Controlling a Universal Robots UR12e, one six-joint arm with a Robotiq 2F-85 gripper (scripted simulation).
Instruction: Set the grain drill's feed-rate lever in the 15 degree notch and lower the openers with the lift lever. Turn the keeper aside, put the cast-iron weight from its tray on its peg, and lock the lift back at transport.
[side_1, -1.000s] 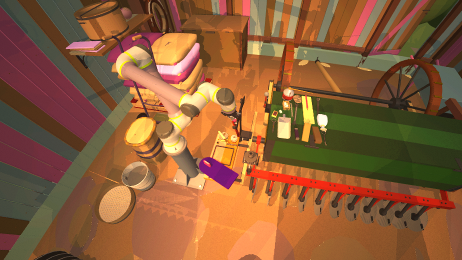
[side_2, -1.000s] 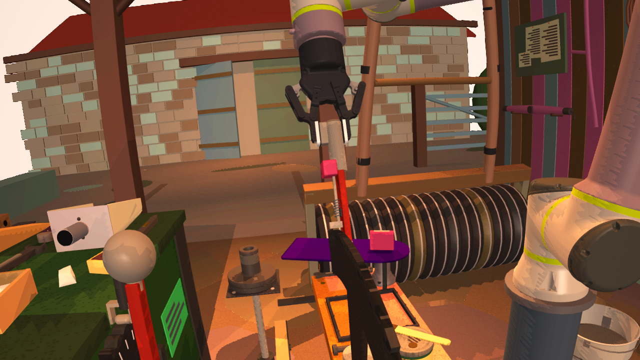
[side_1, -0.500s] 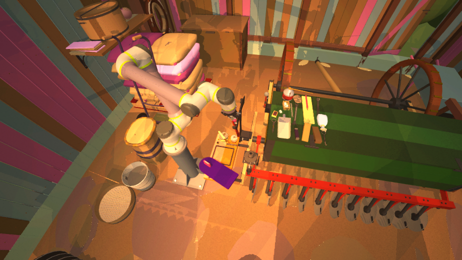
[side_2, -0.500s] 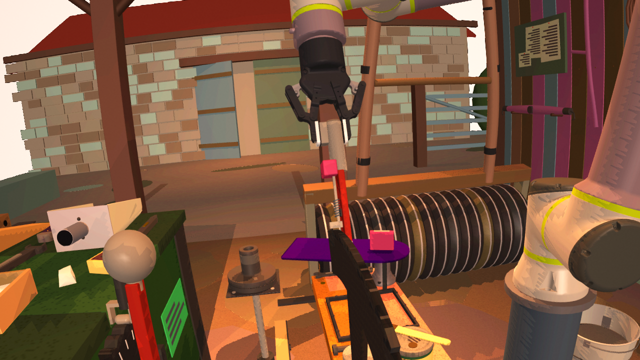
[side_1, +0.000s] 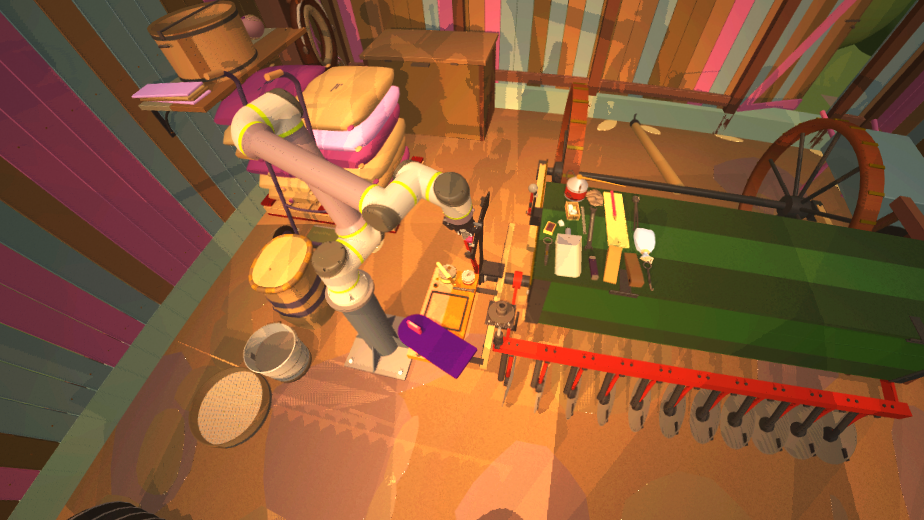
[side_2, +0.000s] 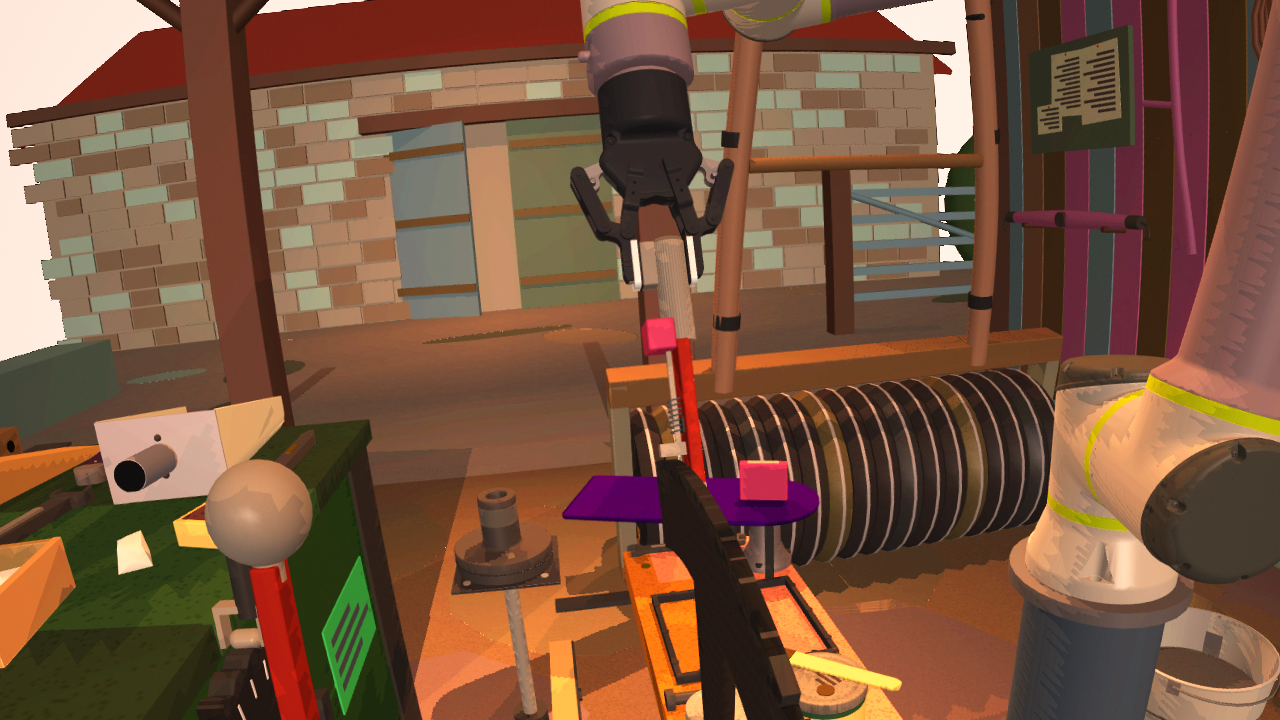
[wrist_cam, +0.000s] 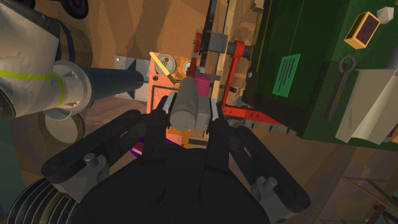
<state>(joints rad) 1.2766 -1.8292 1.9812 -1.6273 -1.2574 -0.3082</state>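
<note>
The lower end of the red lift lever (side_2: 682, 394) is hidden behind its black toothed quadrant (side_2: 725, 591). I hold the lever's grey ribbed grip (side_2: 667, 269) in my gripper (side_2: 663, 260), closed around it from above. A pink latch block (side_2: 659, 337) sits just below the grip. The cast-iron weight (side_2: 501, 548) rests on its peg beside the green drill box (side_1: 724, 284). The purple keeper (side_2: 689, 500) is swung out over the orange tray (side_2: 743, 618), which is empty. The feed-rate lever with its round knob (side_2: 259, 512) stands at the drill's end.
A metal bucket (side_1: 277, 351) and a round sieve (side_1: 231, 407) lie on the floor near the arm's base (side_1: 378, 343). A wooden barrel (side_1: 288, 278) stands behind them. The red opener bar with its discs (side_1: 698, 394) runs along the drill's front.
</note>
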